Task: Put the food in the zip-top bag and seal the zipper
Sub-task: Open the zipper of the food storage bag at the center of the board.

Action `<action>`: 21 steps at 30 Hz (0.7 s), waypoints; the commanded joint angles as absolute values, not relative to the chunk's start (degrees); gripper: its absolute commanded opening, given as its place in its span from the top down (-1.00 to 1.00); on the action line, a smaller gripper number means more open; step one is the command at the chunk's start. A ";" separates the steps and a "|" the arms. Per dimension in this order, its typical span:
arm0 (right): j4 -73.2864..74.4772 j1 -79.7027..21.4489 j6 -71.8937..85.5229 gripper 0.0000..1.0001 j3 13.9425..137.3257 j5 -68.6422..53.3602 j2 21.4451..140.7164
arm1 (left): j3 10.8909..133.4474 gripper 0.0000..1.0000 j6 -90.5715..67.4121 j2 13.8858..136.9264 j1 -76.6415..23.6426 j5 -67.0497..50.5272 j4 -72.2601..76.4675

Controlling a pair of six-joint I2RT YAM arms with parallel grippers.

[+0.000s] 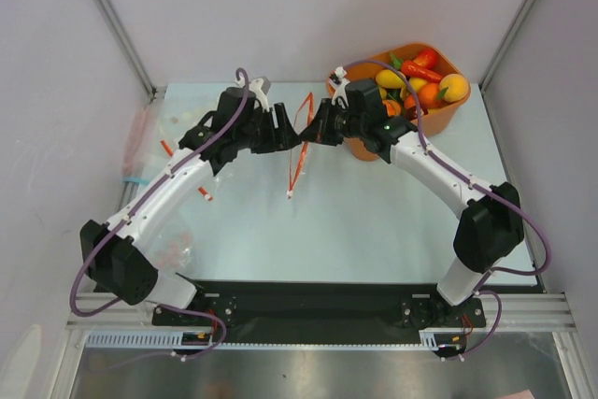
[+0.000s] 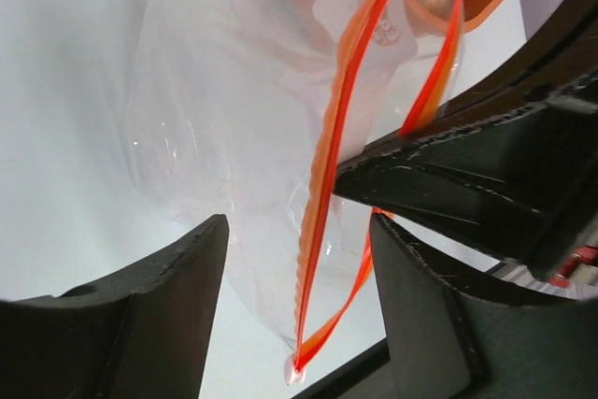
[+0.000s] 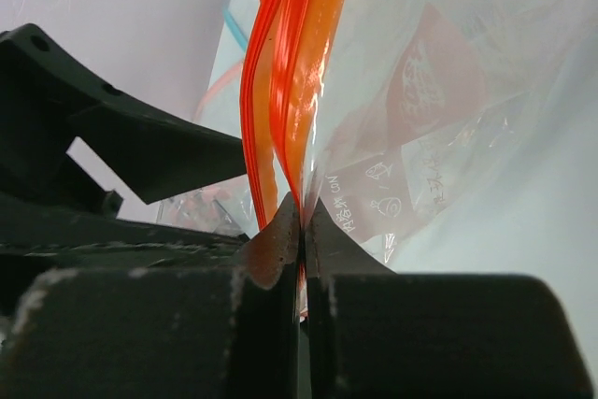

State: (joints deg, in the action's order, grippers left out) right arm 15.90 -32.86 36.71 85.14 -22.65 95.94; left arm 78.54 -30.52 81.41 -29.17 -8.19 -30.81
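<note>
The zip-top bag [image 2: 224, 119] hangs clear and crinkly between my two grippers, above the table's middle. Its red-orange zipper [image 1: 299, 151] runs down as two parted strands [image 2: 327, 137] that meet at the lower corner. My right gripper [image 3: 301, 207] is shut on the bag's zipper edge [image 3: 294, 63]. My left gripper [image 2: 297, 221] is open, its fingers on either side of the strands without touching them. In the top view the left gripper [image 1: 288, 133] faces the right gripper [image 1: 316, 130] closely. The food [image 1: 420, 81], small glossy fruits and vegetables, lies in an orange tub.
The orange tub [image 1: 439, 121] stands at the back right, just behind the right wrist. Other clear bags lie at the table's left edge [image 1: 140, 137] and near the left arm's base [image 1: 176, 249]. Enclosure walls close in the left, back and right sides.
</note>
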 commanded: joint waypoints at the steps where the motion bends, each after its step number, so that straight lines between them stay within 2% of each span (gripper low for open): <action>1: 13.10 -32.70 37.18 1.00 85.96 -23.64 94.13 | 78.75 -0.33 -28.83 82.26 -29.79 -10.46 -29.62; 3: 13.18 -32.70 37.18 1.00 85.96 -23.47 94.13 | 77.96 -0.25 -28.65 82.88 -29.79 -9.32 -28.83; 4: 13.18 -32.70 37.26 1.00 85.87 -23.38 94.13 | 77.96 -0.05 -28.30 83.14 -29.79 -8.53 -28.74; 6: 13.27 -32.69 37.09 1.00 85.69 -23.29 94.13 | 78.48 0.18 -27.69 83.93 -29.79 -5.98 -28.74; 7: 13.36 -32.70 37.18 1.00 85.61 -23.38 94.04 | 78.75 0.37 -27.08 84.28 -29.88 -5.37 -28.57; 9: 13.36 -32.70 37.18 1.00 85.43 -23.38 94.13 | 79.45 0.57 -26.37 85.42 -29.88 -4.40 -28.04; 10: 13.36 -32.70 37.09 1.00 85.34 -23.29 94.13 | 79.71 0.86 -25.76 85.60 -29.88 -3.87 -28.21; 11: 13.53 -32.70 37.09 1.00 85.17 -23.20 94.13 | 80.41 0.98 -25.40 85.78 -29.88 -3.00 -28.47; 13: 13.45 -32.26 37.61 0.98 84.47 -23.29 94.13 | 80.59 0.99 -24.27 84.91 -29.97 -0.18 -27.95; 17: 13.53 -31.47 37.88 0.62 83.23 -22.24 93.61 | 80.86 0.99 -21.89 82.36 -30.32 6.05 -29.00; 18: 13.71 -31.20 37.79 0.45 83.06 -21.89 93.60 | 80.77 1.00 -21.28 81.92 -30.32 7.89 -29.96; 21: 15.03 -30.85 37.71 0.37 83.41 -21.18 93.87 | 80.33 0.97 -19.78 80.69 -30.41 8.88 -31.37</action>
